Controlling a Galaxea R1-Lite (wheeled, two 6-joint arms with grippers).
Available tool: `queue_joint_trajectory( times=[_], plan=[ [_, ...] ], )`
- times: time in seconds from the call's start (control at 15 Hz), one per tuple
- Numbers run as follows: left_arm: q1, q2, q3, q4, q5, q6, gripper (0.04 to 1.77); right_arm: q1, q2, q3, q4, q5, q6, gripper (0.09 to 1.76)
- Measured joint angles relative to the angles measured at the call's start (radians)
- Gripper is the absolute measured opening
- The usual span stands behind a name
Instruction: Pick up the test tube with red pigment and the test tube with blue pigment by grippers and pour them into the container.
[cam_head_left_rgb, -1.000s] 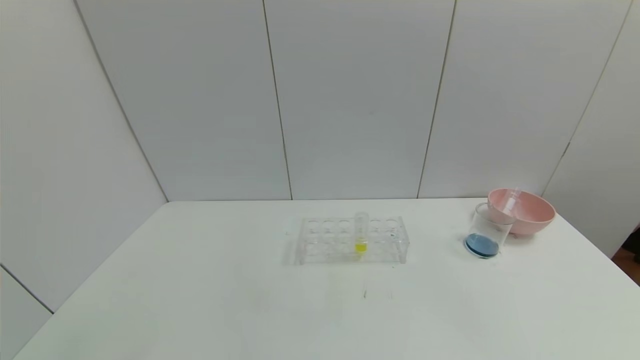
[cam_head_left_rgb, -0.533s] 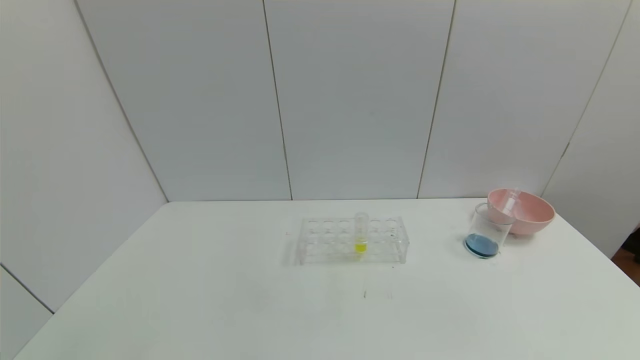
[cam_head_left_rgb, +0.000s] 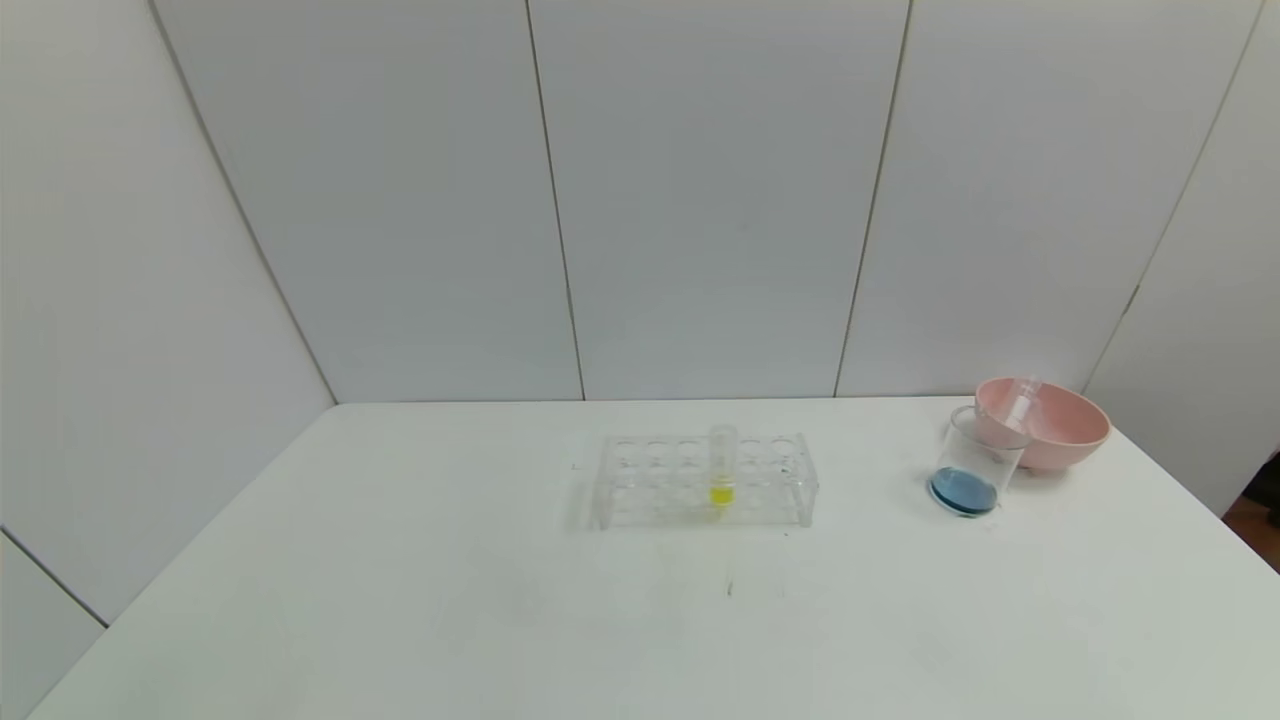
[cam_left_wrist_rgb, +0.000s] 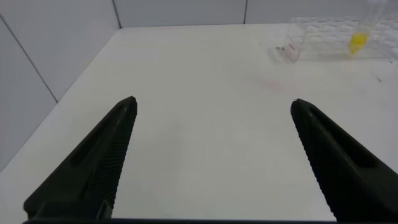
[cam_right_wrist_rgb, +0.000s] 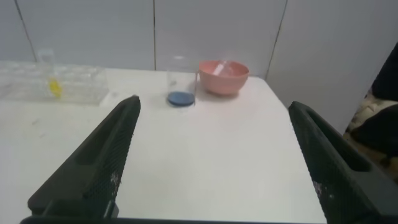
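Container (cam_head_left_rgb: 977, 461), a clear straight-walled cup, stands on the white desk (cam_head_left_rgb: 500, 600) toward its far right corner, a shallow layer of blue liquid pooled at its bottom. Touching or just behind it sits a pink bowl (cam_head_left_rgb: 1050, 425), and a clear tube (cam_head_left_rgb: 1020, 400) lies tilted inside the bowl with its upper end leaning toward the back rim, away from the cup; it appears empty, though the head view is too faint to say which pigment it once carried. Well apart from the cup, near the middle of the desk, a clear tube rack (cam_head_left_rgb: 705, 482) holds one upright tube with yellow liquid (cam_head_left_rgb: 722, 470) at its bottom, seated in a hole right of the rack's centre; the other holes visible show nothing in them. No tube with red or blue liquid can be made out anywhere in these views. Neither arm reaches into the head view. The left gripper (cam_left_wrist_rgb: 214, 162) hovers low over the near left part of the desk, its two black fingers (cam_left_wrist_rgb: 93, 168) spread wide and holding nothing, the rack visible far ahead of it. The right gripper (cam_right_wrist_rgb: 217, 162) hangs over the near right part of the desk, its fingers (cam_right_wrist_rgb: 99, 165) likewise spread wide and empty, facing the cup and bowl across bare desk.
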Motion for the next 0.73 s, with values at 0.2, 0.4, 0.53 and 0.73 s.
queue_joint_trajectory(
  times=[0.2, 0.4, 0.53, 0.73],
  plan=[
    [0.000, 0.000, 0.000, 0.000, 0.000, 0.000, 1.76, 0.000, -0.001, 0.076, 0.093, 0.053, 0.020, 1.70],
    [0.000, 0.000, 0.000, 0.000, 0.000, 0.000, 1.76, 0.000, -0.001, 0.080, 0.121, 0.061, 0.027, 1.71],
    [0.000, 0.000, 0.000, 0.000, 0.000, 0.000, 1.76, 0.000, -0.001, 0.083, 0.106, 0.055, 0.033, 1.71],
    [0.000, 0.000, 0.000, 0.000, 0.000, 0.000, 1.76, 0.000, -0.001, 0.087, 0.108, 0.056, 0.031, 1.71]
  ],
)
